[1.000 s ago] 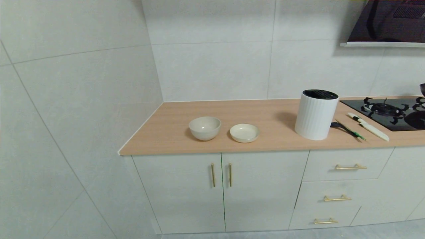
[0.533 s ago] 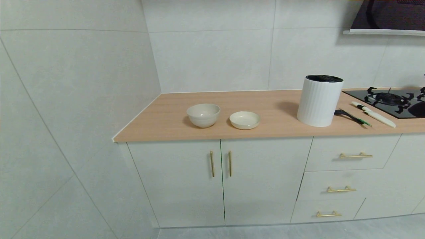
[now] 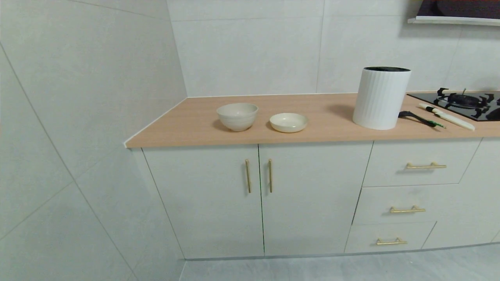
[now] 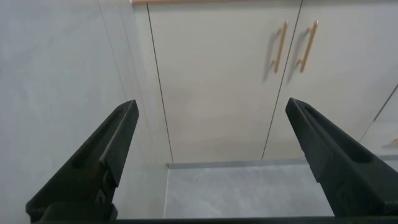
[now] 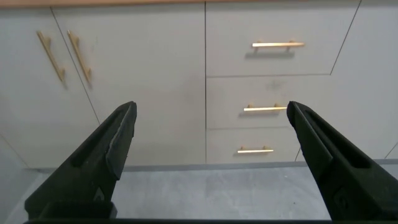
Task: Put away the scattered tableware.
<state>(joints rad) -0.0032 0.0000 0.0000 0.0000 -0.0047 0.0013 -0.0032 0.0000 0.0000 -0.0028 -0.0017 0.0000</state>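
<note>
A deep cream bowl (image 3: 237, 116) and a shallow cream dish (image 3: 288, 122) sit side by side on the wooden countertop (image 3: 195, 125). Right of them stands a tall white ribbed holder (image 3: 381, 97). Beside it lie a black-handled utensil (image 3: 420, 118) and a white knife (image 3: 447, 116). My left gripper (image 4: 211, 112) is open, held low in front of the double cabinet doors (image 4: 249, 81). My right gripper (image 5: 211, 112) is open too, held low before the drawers (image 5: 273, 68). Nothing is between either pair of fingers.
A tiled wall (image 3: 78, 97) closes the left side and meets the counter's end. A black gas hob (image 3: 465, 101) lies at the far right of the counter. Below are two doors with gold handles (image 3: 258, 175) and three drawers (image 3: 406, 187). Grey floor (image 3: 312, 269) runs in front.
The whole head view has shifted: the counter now sits higher in the picture and more floor shows, so the camera has moved. The tableware has not moved on the counter.
</note>
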